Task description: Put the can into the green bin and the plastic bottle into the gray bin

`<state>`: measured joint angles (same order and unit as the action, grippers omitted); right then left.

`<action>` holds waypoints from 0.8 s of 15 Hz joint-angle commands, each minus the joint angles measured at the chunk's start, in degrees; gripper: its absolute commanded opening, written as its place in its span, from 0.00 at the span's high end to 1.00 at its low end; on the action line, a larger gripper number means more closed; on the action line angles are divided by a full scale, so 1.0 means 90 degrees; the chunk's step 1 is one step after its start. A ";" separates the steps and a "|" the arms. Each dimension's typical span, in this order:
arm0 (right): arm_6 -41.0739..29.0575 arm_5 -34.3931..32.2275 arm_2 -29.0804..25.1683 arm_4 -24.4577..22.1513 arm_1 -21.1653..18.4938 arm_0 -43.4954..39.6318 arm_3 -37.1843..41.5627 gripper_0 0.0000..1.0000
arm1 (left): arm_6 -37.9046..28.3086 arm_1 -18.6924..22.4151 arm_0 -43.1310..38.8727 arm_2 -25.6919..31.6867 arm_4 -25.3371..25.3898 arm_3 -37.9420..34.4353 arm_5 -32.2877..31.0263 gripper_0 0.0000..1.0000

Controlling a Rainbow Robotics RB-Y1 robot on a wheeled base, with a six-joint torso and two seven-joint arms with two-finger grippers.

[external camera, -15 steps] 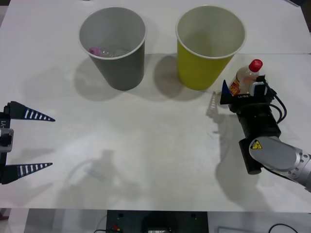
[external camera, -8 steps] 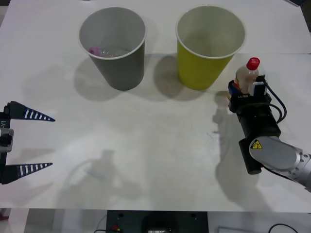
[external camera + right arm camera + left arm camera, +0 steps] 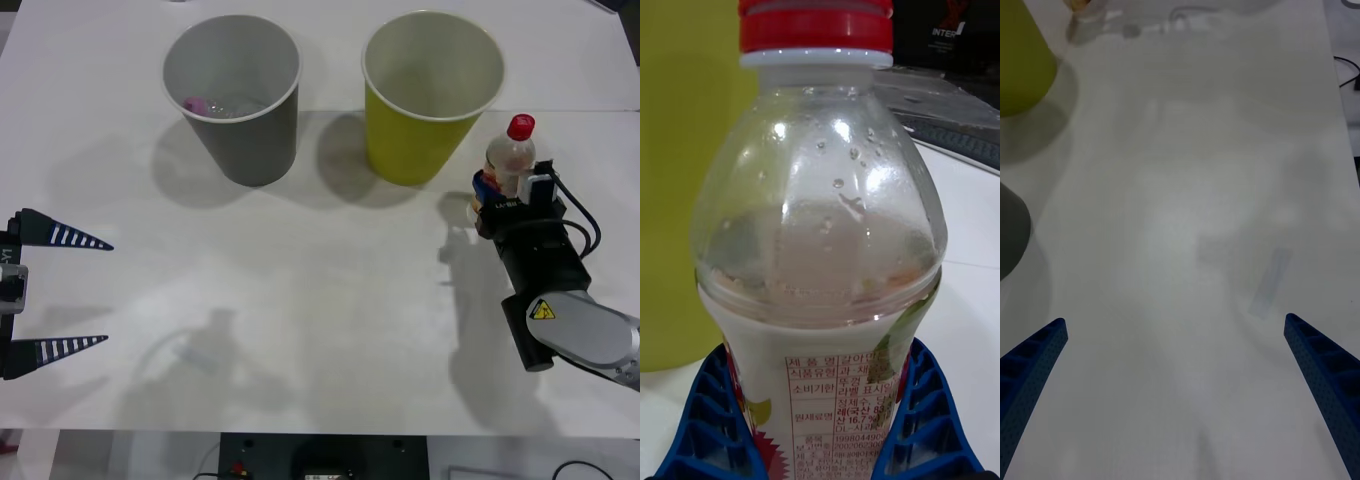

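Open table in front, bins crowd the far side

Green bin (image 3: 432, 92) stands just at ten o'clock of the plastic bottle (image 3: 508, 160); gray bin (image 3: 235, 95) farther left.

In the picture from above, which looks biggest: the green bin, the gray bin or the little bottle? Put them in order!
1. The green bin and the gray bin look about the same size, so I can't rank one over the other.
2. The bottle, held in the right hand, looks far smaller.

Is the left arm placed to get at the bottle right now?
Probably not. The left gripper hangs open at the table's near left edge, while the bottle stands far across, beside the green bin, already clamped in the right gripper.
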<state>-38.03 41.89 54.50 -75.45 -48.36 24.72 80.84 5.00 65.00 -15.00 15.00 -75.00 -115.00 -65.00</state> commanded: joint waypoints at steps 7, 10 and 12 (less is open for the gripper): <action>0.0027 -0.3033 -0.2071 -0.1597 -0.1169 -0.1760 0.1907 1.00 | 0.0000 0.0000 0.0000 0.0000 0.0000 0.0000 0.0000 0.00; 0.0017 -0.5094 -0.3526 -0.2037 -0.1306 -0.2482 0.2620 1.00 | 0.0000 0.0000 0.0000 0.0000 0.0000 0.0000 0.0000 0.00; -0.0012 -0.6442 -0.4473 -0.2027 -0.1296 -0.2893 0.3089 1.00 | 0.0000 0.0000 0.0000 0.0000 0.0000 0.0000 0.0000 0.00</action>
<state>-37.93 -11.65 17.17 -93.79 -60.10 0.02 106.96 5.00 65.00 -15.00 15.00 -75.00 -115.00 -65.00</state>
